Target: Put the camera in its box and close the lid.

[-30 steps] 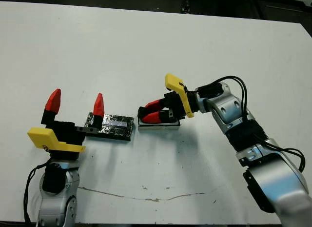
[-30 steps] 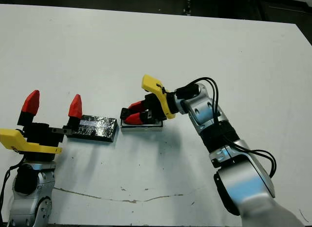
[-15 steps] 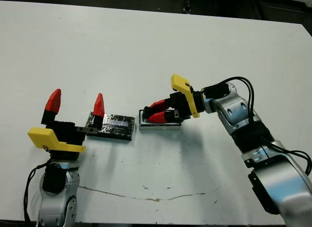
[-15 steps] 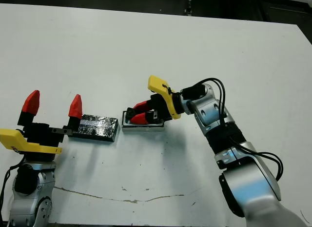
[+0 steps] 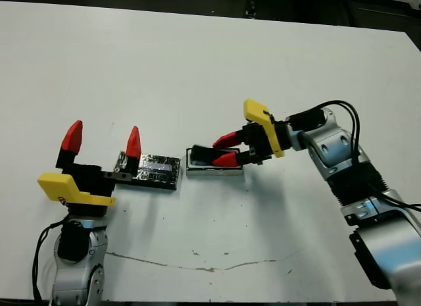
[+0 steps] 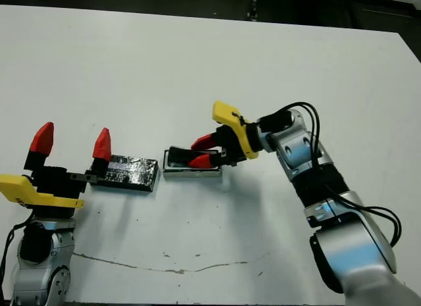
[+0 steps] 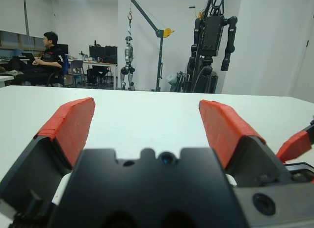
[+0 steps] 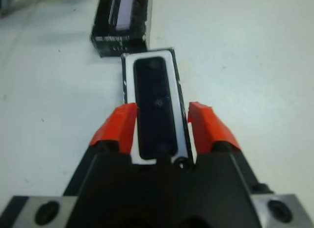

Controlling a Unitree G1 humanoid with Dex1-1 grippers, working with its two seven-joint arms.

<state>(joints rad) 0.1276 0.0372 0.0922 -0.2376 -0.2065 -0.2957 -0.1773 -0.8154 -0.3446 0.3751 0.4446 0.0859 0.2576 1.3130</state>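
Camera (image 8: 154, 103) is lying tilted inside the box (image 8: 127, 71) on the white worktop (image 5: 197, 69), with the lid (image 5: 150, 170) sitting just beside the box. Right hand (image 8: 163, 124) is hovering with parted fingers straddling the box's near end, gripping nothing. Left hand (image 5: 103, 140) is standing wide and empty, one fingertip near the lid.

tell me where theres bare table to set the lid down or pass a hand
Bare: the whole far half of the white table, and the near strip in front of the shallow white-walled box. Crowded: the middle row, where the open left hand, the glossy black rectangular lid, the box holding the slim black camera and the open right hand stand close together.
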